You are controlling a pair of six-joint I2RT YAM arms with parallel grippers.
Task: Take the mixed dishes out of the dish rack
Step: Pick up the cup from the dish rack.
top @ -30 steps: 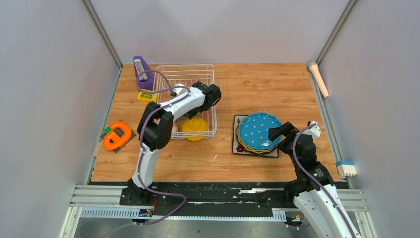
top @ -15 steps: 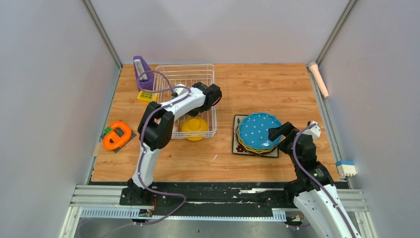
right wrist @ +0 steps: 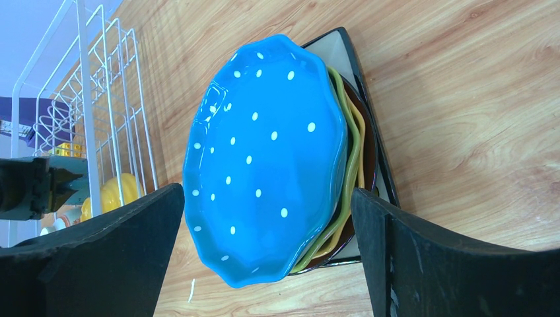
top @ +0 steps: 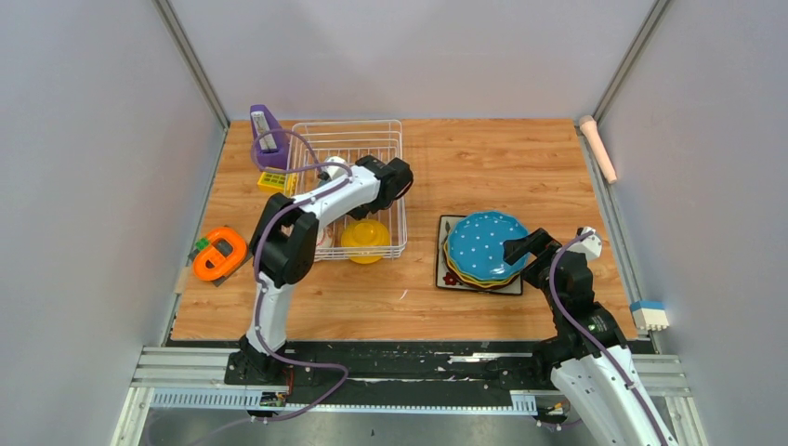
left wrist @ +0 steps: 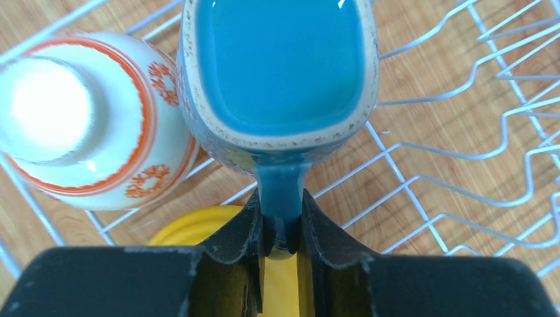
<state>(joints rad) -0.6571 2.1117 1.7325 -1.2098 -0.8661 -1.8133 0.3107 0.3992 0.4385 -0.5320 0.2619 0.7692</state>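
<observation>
Blue-grey ceramic mug (left wrist: pixel 277 66): inside white wire dish rack (top: pixel 348 124), handle clenched in left gripper (left wrist: pixel 282 244), just beside red-and-white patterned bowl (left wrist: pixel 79 125). Right gripper (right wrist: pixel 267 198) released. Risk: narrow handle hold pivoting on lift, knocking bowl or snagging wires.

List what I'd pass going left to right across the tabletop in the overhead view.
In order: orange tape measure → purple holder → dish rack → blue dotted plate on top of its stack → pink rod → white and blue block.
</observation>
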